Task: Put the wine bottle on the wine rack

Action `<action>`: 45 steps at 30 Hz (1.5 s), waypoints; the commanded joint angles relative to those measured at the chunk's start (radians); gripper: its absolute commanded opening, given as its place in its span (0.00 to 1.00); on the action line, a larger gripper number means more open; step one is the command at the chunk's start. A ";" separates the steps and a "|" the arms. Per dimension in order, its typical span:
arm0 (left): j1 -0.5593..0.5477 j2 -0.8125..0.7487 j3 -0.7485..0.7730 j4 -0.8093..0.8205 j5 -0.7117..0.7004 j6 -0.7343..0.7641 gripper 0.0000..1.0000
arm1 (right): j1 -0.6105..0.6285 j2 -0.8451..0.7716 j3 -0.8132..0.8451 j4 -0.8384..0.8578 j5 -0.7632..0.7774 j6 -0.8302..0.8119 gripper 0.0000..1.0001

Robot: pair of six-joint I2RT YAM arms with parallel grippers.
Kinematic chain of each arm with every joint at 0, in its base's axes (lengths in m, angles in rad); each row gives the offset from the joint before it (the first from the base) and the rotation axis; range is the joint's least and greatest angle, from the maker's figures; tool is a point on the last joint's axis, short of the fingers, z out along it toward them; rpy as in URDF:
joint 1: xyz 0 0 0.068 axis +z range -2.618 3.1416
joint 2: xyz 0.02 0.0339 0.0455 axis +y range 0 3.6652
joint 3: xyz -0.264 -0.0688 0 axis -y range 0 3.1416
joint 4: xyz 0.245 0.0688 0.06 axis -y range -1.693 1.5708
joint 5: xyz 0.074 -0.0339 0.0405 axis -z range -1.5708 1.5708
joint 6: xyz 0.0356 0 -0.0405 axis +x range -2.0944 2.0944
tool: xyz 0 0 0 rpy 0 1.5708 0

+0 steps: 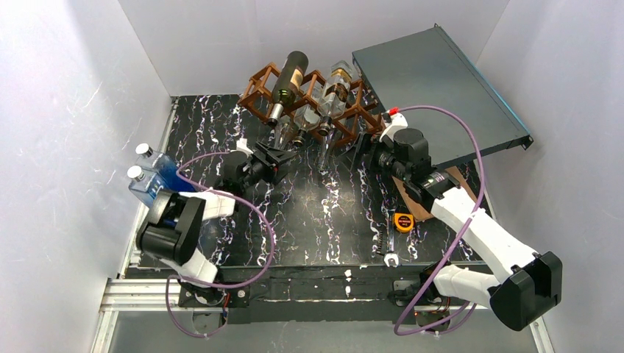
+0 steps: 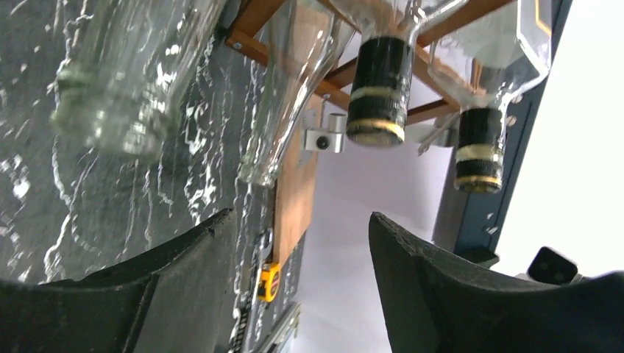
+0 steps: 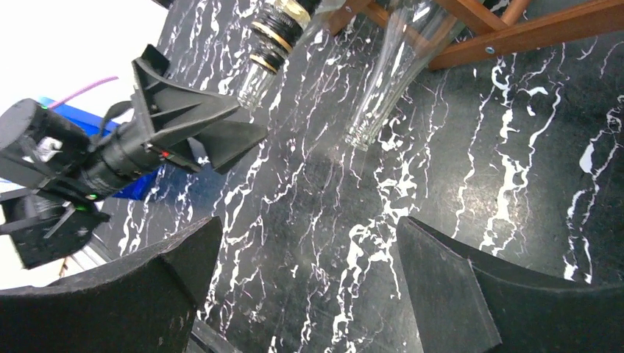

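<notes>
Currently left end effector (image 1: 276, 157), right end effector (image 1: 360, 151) spread empty; wine rack (image 1: 259, 79) bottle labels (image 1: 289, 76) unreadable.

Reddish-brown wine rack (image 1: 250, 84), black white-veined table (image 1: 324, 220)

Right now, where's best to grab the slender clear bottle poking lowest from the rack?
Probably by the neck of the slender clear bottle, from the front: it slopes out toward the arms, while the wine rack bars cage its body.
</notes>
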 commanded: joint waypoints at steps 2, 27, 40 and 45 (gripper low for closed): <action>0.012 -0.229 -0.021 -0.282 0.026 0.180 0.66 | -0.038 -0.035 0.090 -0.042 0.034 -0.101 0.98; 0.012 -0.782 0.451 -1.576 0.069 0.702 0.82 | -0.038 -0.065 0.087 -0.135 -0.125 -0.203 0.99; 0.012 -0.652 0.968 -1.953 -0.066 0.940 0.98 | -0.037 -0.072 0.071 -0.139 -0.148 -0.209 0.98; 0.012 -0.601 1.149 -2.076 -0.330 1.040 0.98 | -0.036 -0.077 0.066 -0.149 -0.159 -0.203 0.98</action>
